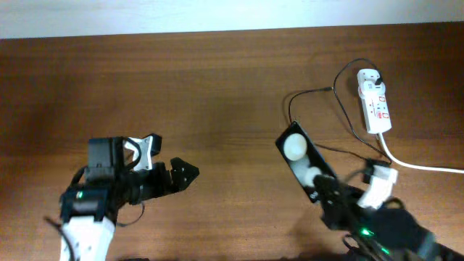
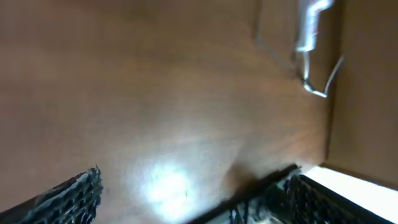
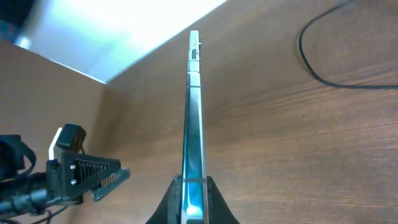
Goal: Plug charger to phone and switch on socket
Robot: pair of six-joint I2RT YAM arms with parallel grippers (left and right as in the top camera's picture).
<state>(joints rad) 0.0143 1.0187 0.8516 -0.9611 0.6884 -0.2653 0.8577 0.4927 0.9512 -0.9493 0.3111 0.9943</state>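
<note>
Phone point(image 1: 296, 148): black, glossy slab, rigid. It is clamped at its near end in the right claw point(image 1: 319, 187), with most of its length reaching out ahead of the tips. The right wrist view shows it edge-on between the fingers.
- Handling: judged light but slick, with glass faces that may slide or scratch. A hold at one end leaves a long lever, so a push on the far end may twist it in the grip.

Charger point(image 1: 312, 92): thin black cable, limp. It loops over the worktop point(image 1: 217, 87) ahead of the right claw and off to its right. The plug end sits at the far end of the socket point(image 1: 375, 107).
- Connector tip: cannot be picked out.
- Handling: judged to have no stiffness along the run. It is best taken just behind the tip, where the moulded end gives something firm to steer.

Socket: white strip, ahead and right of the right claw, well apart from it.
- Handling: judged rigid and light, and may skid when a switch is pressed.

Left claw point(image 1: 185, 172): fingers apart, nothing between them, well off to the left of the right claw.
</note>
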